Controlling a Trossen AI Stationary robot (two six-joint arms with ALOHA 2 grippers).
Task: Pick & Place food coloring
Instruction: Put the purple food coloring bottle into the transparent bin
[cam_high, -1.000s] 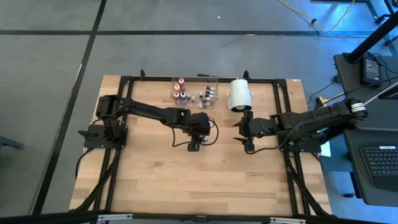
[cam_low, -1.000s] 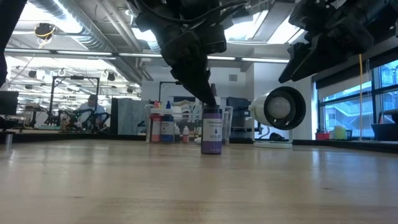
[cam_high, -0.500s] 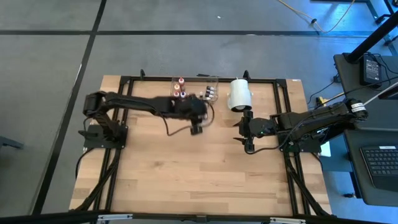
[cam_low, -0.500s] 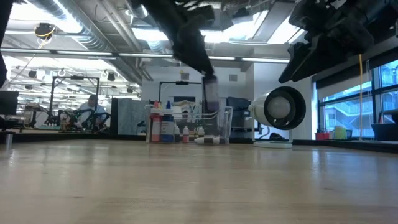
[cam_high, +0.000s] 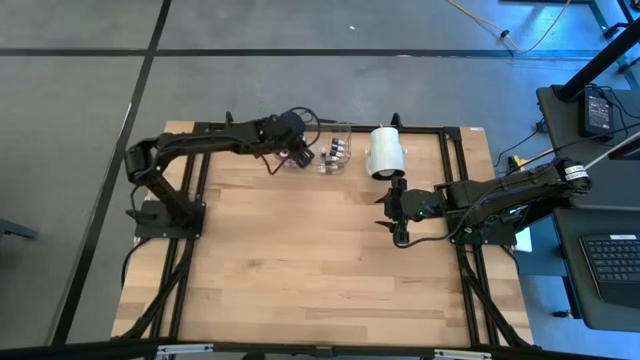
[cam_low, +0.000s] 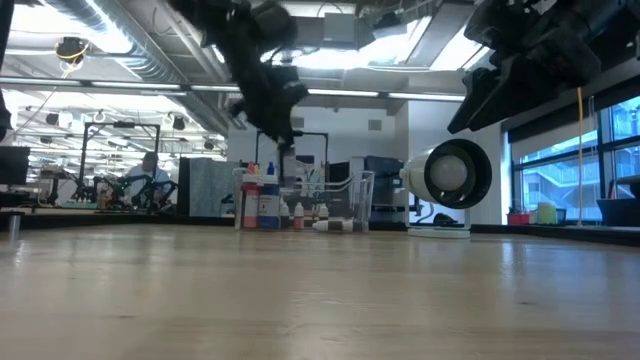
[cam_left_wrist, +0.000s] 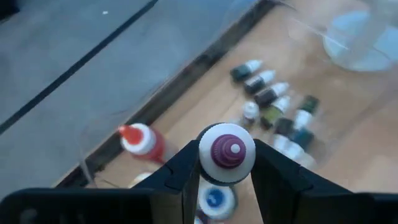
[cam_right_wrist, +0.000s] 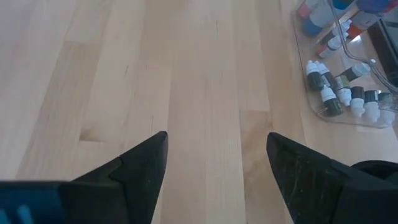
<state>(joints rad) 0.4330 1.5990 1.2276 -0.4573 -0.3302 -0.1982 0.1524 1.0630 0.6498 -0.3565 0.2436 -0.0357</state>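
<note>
Left gripper (cam_left_wrist: 227, 163) clenched on purple-capped food coloring bottle (cam_left_wrist: 226, 153) above clear tray (cam_high: 343, 128) — light, slick plastic; you keep hold below cap. Right gripper (cam_right_wrist: 214, 162) spread wide, empty.

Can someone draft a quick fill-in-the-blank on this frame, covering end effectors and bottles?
1. The left end effector is shut on a food coloring bottle whose cap is ____ in colour.
2. That bottle hangs over the clear plastic ____ at the table's far edge.
3. The right end effector is ____ and holds nothing.
4. Beside the tray lies a big ____ cylinder.

Missing words: purple; tray; open; white
</note>
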